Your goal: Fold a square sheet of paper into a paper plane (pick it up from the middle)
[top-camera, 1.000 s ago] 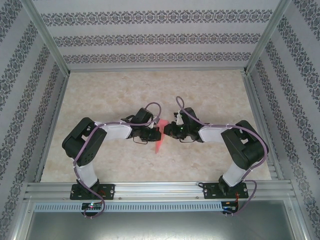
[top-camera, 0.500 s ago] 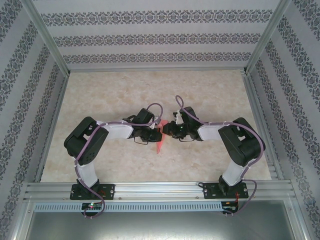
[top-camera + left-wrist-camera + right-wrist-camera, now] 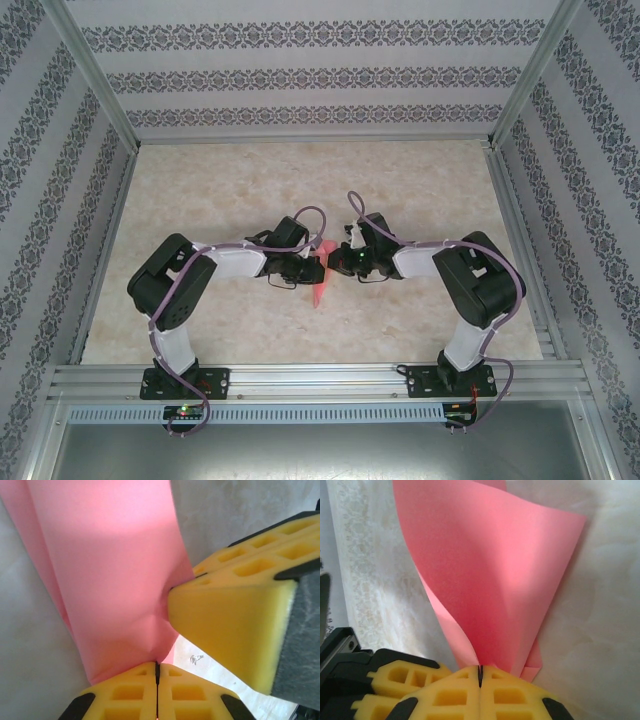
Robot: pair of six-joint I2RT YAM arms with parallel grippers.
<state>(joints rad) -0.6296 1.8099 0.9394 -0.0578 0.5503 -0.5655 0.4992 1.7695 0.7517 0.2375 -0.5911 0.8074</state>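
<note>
**Both claws pinch the pink paper at mid-table**

The pink paper [image 3: 110,570] hangs between the two grippers over the middle of the marbled table [image 3: 220,190]. It is doubled over into a long, loose shape, with soft curved layers rather than sharp creases. The left gripper [image 3: 157,677] has its yellow foam pads pressed together on the paper's lower edge. The right gripper [image 3: 480,676] is likewise clamped where several layers meet, and one of its pads [image 3: 225,625] touches the sheet just beside the left one's pinch.

The paper looks thin, light and floppy (it dimples where the pads nip it). Held at a single point it would likely bow or twist, and it could tear or crumple if the arms pulled apart. Gripping along the fold line, with both pinches near each other, seems the safest hold. The matte surface should not slip from the foam.
</note>
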